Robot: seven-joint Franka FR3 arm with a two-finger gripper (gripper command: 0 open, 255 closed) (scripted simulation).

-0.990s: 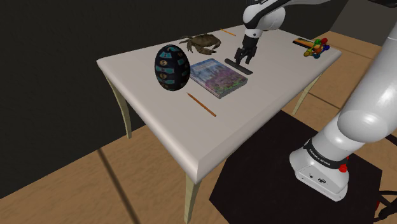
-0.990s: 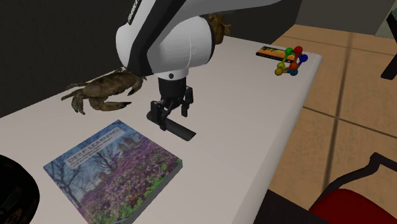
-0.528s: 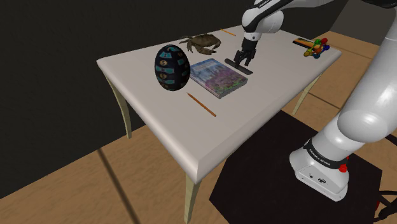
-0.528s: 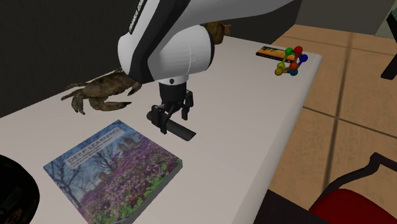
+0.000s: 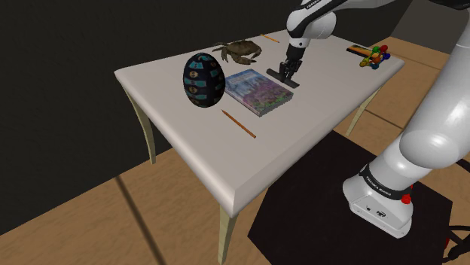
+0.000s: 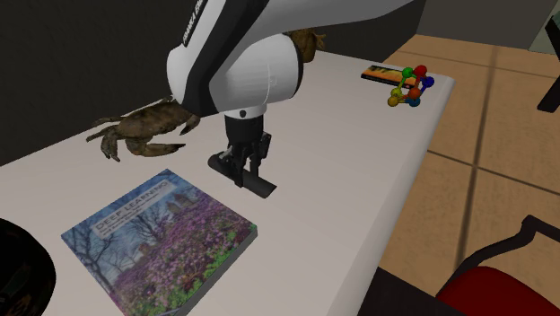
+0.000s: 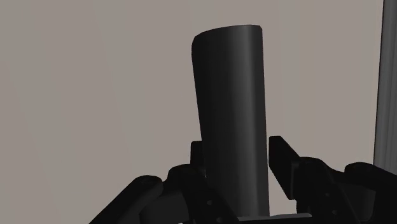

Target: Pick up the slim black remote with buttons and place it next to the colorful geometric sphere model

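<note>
Jaws are pinched on the slim black remote across its narrow width, and the remote lies flat on the tabletop.

Risks, as judged:
- The remote's faces look smooth and plain. A light clamp could let it slip or swing downward once lifted.
- If the hold sits off mid-length, the longer end seen ahead of the jaws in the wrist view may droop and catch the tabletop during travel.
- A low carry could clip the book, whose near corner lies just beside the remote.
- The crab sits near on the other side.

Room and edges:
- Bare tabletop runs between the remote and the colourful sphere model, so the route is open.
- The model stands near a corner, close to the tabletop edge, with a flat orange-striped item just beside it.
- Placement room there is limited. A release too far out risks an overhang or a fall, and one too close risks nudging the model.
</note>
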